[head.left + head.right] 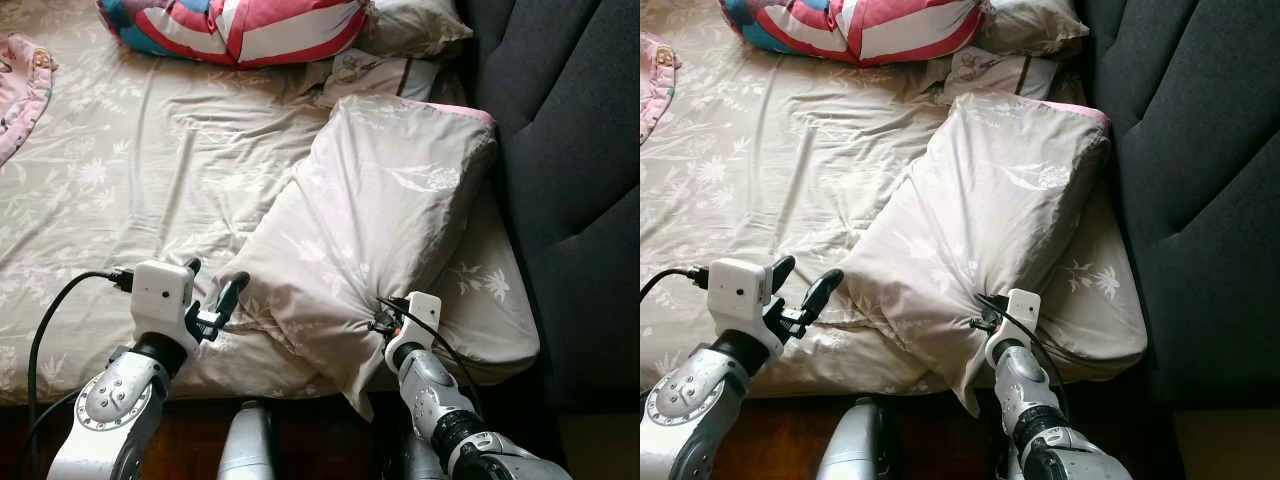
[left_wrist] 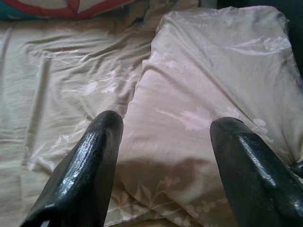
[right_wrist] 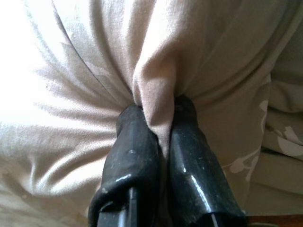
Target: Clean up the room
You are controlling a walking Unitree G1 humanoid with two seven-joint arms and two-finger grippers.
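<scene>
The bed (image 1: 120, 190) is taking up most of what I am looking down on, its beige floral sheet (image 1: 150, 150) lying wrinkled across it, with the dark padded headboard (image 1: 570, 130) running along my right side. Nothing here is really a container; the bed is simply carrying everything.

The big beige pillow (image 1: 370, 220) is lying diagonally on the right part of the bed, its far end near the headboard and its near corner hanging down over the mattress edge toward me. Its cover is matching the sheet (same pale flower print) and is showing a pink strip along the far edge. The fabric is bunching into radiating creases at the near right side.

My right gripper (image 3: 158, 142) is pinching that bunch: both black fingers are pressed together with a fold of pillow cover squeezed between them. My left gripper (image 2: 163, 142) is hovering just beside the pillow's near left corner, fingers (image 2: 94, 161) spread apart with nothing between them.

At the far edge of the bed a red, white and blue cushion (image 1: 240, 25) is lying, with a smaller beige pillow (image 1: 415, 25) beside it, and a pink cloth (image 1: 20, 90) is sitting at the far left.
</scene>
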